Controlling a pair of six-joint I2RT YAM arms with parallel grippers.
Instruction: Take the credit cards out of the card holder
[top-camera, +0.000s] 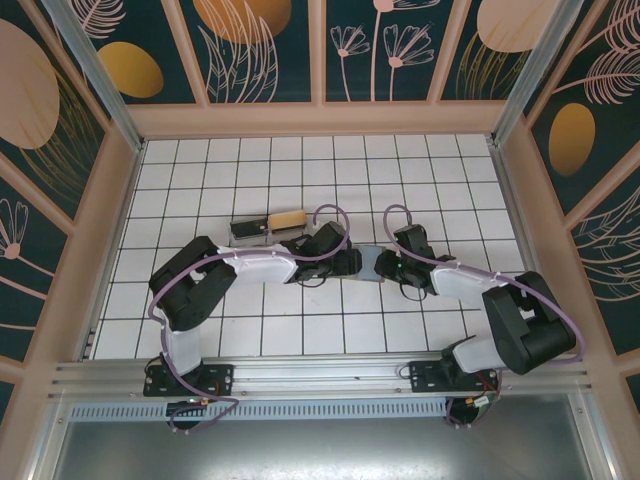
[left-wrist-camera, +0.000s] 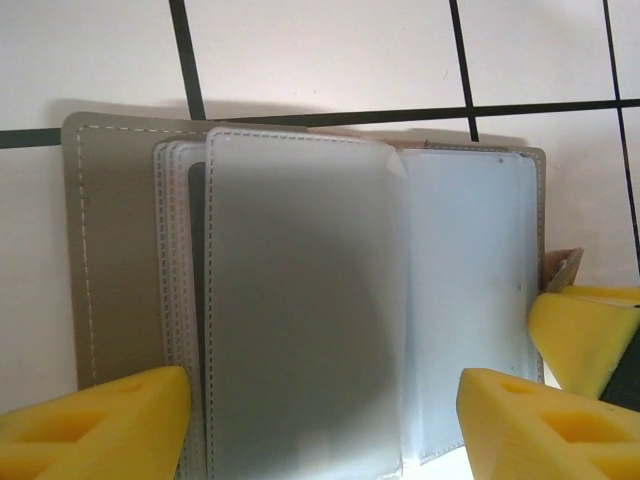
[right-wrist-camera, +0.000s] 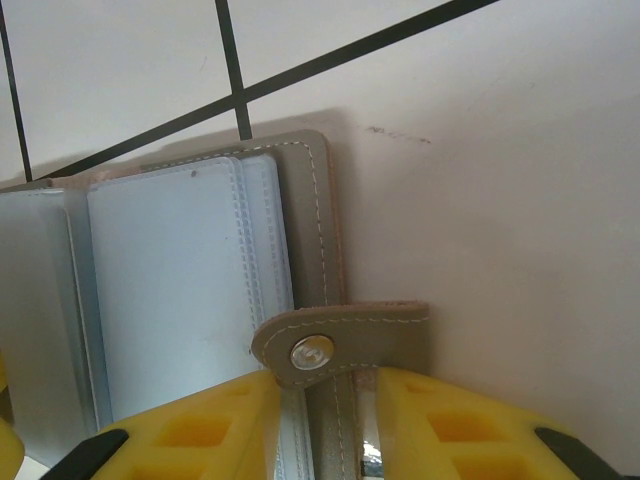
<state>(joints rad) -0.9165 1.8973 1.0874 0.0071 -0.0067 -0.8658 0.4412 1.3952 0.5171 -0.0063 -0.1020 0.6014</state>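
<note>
A white tiled floor (top-camera: 420, 170) crossed by black lines is lying under even light, dark teal wall panels (top-camera: 280, 80) painted with pale leaves and orange discs are rising around it in peach frames (top-camera: 320, 118), and a metal rail (top-camera: 320, 372) is running along its near edge.

The tabletop (top-camera: 420, 170) is white tile ruled with black grid lines, and one tile carries a faint dark scuff (right-wrist-camera: 400, 135). A tan rectangular block (top-camera: 287, 219) lies flat, left of the middle. Dark teal wall panels (top-camera: 265, 50) painted with pale flowers, leaves and gold ovals stand on three sides. A ribbed aluminium rail (top-camera: 320, 372) runs along the near edge.
</note>
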